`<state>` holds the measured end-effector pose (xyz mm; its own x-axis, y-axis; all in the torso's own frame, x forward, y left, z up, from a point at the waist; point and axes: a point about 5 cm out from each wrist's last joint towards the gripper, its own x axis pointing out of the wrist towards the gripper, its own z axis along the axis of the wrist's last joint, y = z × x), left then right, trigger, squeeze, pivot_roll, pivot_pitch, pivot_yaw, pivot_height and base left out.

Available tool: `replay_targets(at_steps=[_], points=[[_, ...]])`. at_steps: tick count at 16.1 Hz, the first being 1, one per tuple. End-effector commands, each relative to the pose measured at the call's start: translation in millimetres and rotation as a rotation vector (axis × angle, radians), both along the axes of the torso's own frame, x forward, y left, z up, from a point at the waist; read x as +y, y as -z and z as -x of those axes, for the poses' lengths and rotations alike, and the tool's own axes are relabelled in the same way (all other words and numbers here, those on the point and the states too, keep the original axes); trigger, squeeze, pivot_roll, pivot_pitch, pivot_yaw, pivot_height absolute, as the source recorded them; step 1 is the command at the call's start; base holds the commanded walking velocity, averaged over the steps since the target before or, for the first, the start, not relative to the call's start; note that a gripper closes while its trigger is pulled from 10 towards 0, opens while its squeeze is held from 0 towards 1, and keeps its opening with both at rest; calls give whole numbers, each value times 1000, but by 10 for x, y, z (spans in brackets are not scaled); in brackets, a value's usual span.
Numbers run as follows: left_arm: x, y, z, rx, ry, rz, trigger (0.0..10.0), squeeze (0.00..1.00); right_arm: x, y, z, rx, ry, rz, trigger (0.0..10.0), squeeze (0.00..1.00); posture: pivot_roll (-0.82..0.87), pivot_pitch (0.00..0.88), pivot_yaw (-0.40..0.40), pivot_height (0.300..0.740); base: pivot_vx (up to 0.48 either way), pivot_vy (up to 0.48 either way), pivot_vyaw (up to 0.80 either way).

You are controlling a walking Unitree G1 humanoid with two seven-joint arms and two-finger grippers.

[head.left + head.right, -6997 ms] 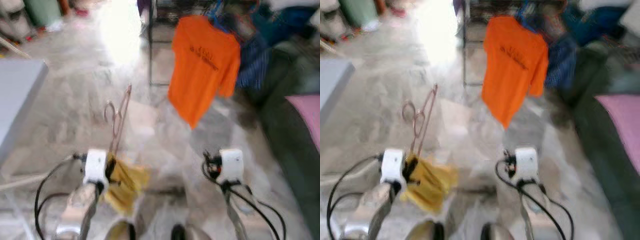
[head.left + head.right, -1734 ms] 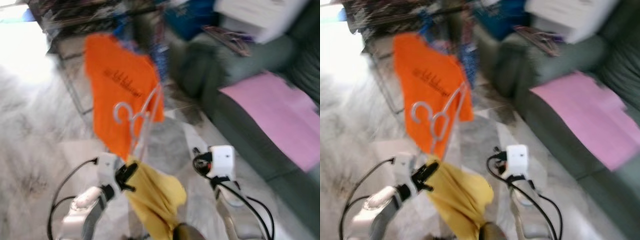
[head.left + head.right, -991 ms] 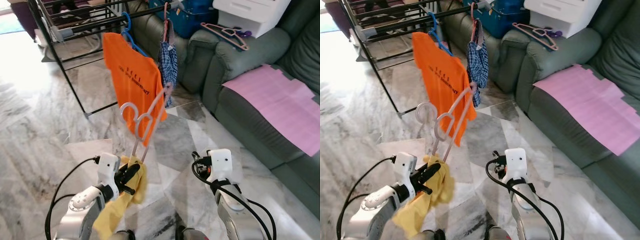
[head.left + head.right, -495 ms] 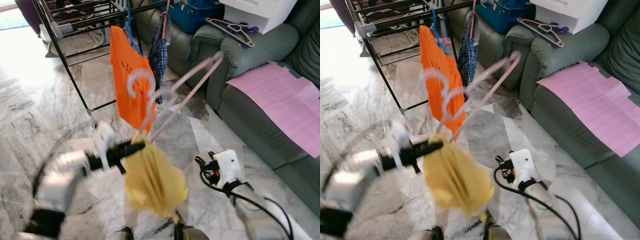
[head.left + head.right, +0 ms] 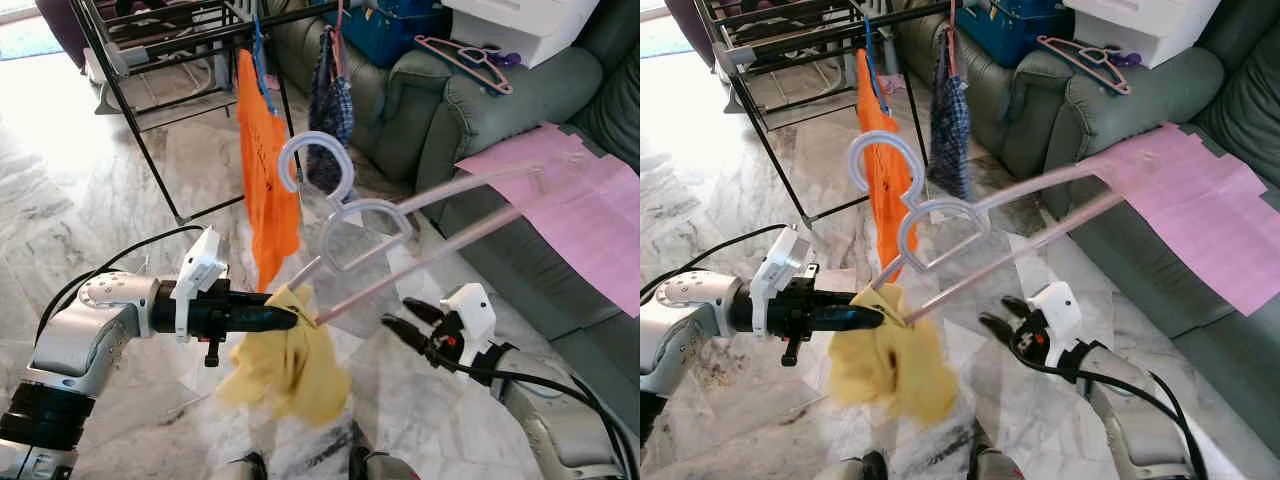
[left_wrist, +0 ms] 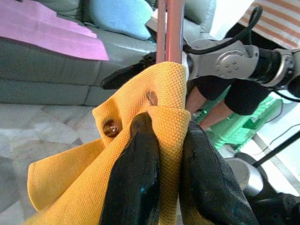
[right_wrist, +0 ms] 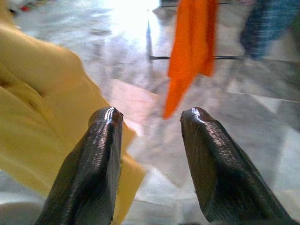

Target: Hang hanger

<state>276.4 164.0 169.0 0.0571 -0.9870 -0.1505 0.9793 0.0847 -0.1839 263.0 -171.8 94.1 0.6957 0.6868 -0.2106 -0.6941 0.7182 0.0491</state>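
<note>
A pale pink hanger point(image 5: 470, 187) carries a yellow garment point(image 5: 285, 365) and lies tilted almost level, its hook toward the black drying rack point(image 5: 130, 120). My left gripper point(image 5: 285, 318) is shut on the yellow cloth and the hanger's bar; in the left wrist view both fingers point(image 6: 140, 154) pinch the fabric. My right gripper point(image 5: 395, 312) is open, just right of the garment and below the hanger's bar. In the right wrist view the yellow garment point(image 7: 42, 117) lies beside its open fingers point(image 7: 93, 159).
An orange shirt point(image 5: 265, 160) and a blue plaid garment point(image 5: 330, 110) hang on the rack. A green sofa point(image 5: 470, 110) with a pink sheet point(image 5: 580, 220) and a spare hanger point(image 5: 465, 55) stands at the right. A person point(image 6: 276, 23) stands behind me. Marble floor lies below.
The hanger has tipped from steeply raised to nearly level, its arms swinging right. My left arm is still moving but reads sharp. My right gripper has come up toward the garment, fingers open.
</note>
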Motion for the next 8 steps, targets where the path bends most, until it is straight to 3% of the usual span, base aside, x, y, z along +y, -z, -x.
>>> replay_targets(at_steps=[1,5,8], points=[[-64,-138,26,-39,69,20,10000,0,8,-6,46,21,-39,-14,10000,0,-135,191,-2,740,0,0,0],[-153,-209,84,-39,141,41,10000,0,-27,-6,63,93,-147,-27,10000,0,-137,197,-1,740,0,0,0],[-240,-274,129,-41,176,62,10000,0,41,5,84,167,-253,-70,10000,0,-132,200,-3,740,0,0,0]])
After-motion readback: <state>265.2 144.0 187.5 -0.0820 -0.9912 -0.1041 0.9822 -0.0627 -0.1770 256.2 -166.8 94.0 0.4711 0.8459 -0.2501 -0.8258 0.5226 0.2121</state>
